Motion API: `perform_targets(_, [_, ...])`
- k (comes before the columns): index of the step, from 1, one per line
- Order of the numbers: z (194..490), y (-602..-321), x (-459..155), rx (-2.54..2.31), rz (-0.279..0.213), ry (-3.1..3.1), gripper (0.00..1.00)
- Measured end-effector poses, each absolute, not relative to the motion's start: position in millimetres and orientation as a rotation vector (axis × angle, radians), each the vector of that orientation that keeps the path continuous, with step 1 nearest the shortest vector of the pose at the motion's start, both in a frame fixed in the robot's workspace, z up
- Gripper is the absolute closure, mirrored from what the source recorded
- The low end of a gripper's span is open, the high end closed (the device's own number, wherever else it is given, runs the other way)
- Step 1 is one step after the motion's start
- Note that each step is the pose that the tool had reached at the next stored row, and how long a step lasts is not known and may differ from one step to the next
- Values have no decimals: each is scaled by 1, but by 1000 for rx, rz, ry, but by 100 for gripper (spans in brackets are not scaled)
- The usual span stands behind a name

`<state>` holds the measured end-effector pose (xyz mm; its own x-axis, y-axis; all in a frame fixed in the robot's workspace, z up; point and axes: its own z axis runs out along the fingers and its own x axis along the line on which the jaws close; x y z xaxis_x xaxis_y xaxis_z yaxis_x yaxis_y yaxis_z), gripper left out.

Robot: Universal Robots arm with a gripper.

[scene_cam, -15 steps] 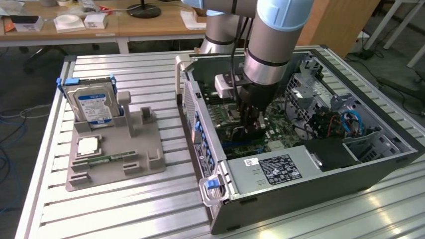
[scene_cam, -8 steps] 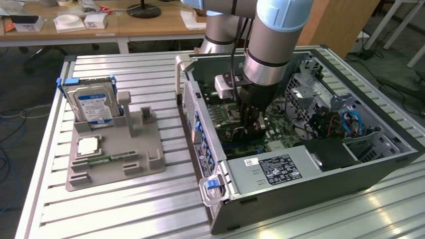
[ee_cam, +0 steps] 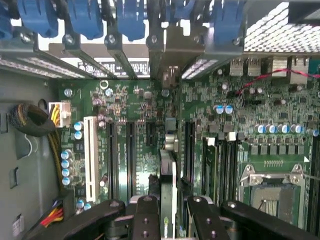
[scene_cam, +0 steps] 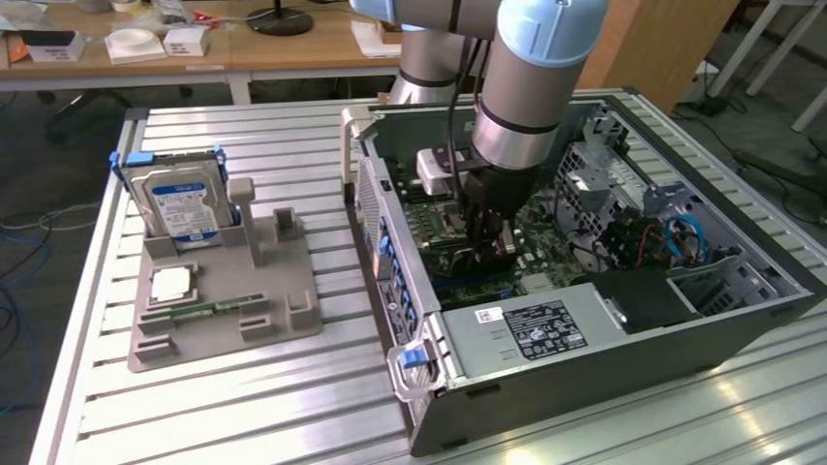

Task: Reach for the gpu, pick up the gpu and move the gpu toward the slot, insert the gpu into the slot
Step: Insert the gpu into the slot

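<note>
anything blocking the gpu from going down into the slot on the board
Nothing visible does. The gpu, held edge-on between the gripper fingers, sits directly over the motherboard's slots, with no cable or part crossing between.

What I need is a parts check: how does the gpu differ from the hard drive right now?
The hard drive stands in the grey holder outside the computer case; the gpu is inside the case, above the motherboard. The claw grips the gpu; nothing touches the hard drive. The hard drive is silver with blue rails; the gpu is a thin dark card. Both stand on edge.
</note>
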<state>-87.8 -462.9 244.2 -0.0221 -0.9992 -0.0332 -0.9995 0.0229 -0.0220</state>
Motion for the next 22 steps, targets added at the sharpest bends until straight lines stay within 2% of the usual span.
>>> perform_targets(22, [238,-463,-88,-2169,11,2218,74])
